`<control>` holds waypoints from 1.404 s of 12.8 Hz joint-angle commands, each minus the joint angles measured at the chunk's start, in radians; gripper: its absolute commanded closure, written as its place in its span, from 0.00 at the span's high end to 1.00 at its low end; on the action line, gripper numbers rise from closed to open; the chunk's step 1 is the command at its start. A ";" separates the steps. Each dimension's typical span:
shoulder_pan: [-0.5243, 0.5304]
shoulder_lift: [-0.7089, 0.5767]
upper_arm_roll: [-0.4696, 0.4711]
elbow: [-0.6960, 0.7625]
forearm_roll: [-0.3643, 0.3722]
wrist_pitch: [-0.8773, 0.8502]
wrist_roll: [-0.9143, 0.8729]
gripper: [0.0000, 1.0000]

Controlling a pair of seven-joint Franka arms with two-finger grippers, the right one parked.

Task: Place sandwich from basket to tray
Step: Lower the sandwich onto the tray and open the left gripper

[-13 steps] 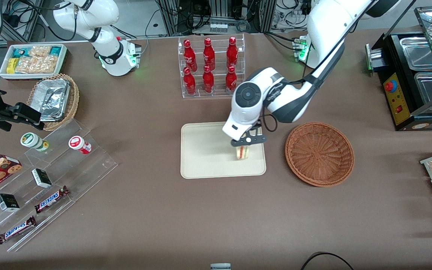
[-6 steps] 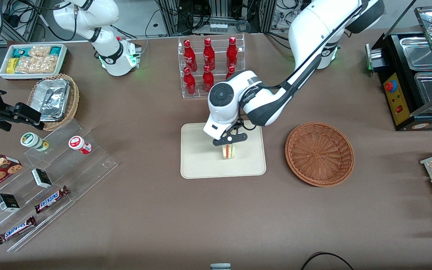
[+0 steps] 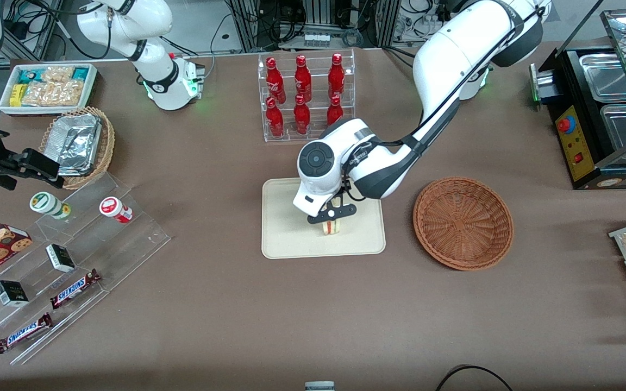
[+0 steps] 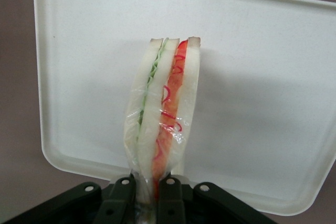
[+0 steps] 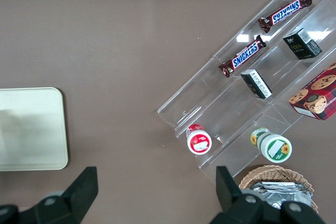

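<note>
Cream tray (image 3: 286, 239) lay directly under the gripper (image 3: 331, 214), whose fingers (image 4: 119, 203) were pinched tight on the plastic-wrapped sandwich (image 3: 332, 227), holding it upright over the tray's middle. The reddish wicker basket (image 3: 462, 222) sat well off to the gripper's side on the tabletop (image 3: 313, 315).

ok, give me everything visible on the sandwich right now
The sandwich is a wedge of pale white bread slices with a green layer and a red layer between them, wrapped in clear film that crinkles along its edges. It stands on edge, pinched at one end by the claw, whose fingers are shut on it. It sits over the cream tray; contact with the tray cannot be confirmed. The reddish-brown basket beside the tray holds nothing.
</note>
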 commanded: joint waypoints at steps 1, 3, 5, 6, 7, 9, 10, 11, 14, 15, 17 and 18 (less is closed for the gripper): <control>-0.030 0.037 0.002 0.061 0.023 -0.024 -0.022 0.06; -0.042 0.051 0.008 0.060 0.052 -0.006 -0.053 0.06; -0.047 0.056 0.016 0.060 0.061 -0.001 -0.073 0.06; -0.050 0.065 0.016 0.060 0.061 0.015 -0.073 0.07; -0.050 0.068 0.016 0.060 0.066 0.023 -0.074 0.07; -0.050 0.077 0.016 0.060 0.066 0.025 -0.082 0.08; -0.050 0.086 0.016 0.060 0.066 0.032 -0.088 0.09; -0.052 0.088 0.016 0.055 0.067 0.058 -0.090 0.09; -0.050 0.089 0.016 0.049 0.066 0.063 -0.087 0.36; -0.050 0.094 0.016 0.049 0.066 0.063 -0.087 0.85; -0.048 0.090 0.016 0.049 0.066 0.063 -0.079 1.00; -0.047 0.080 0.016 0.049 0.064 0.058 -0.079 1.00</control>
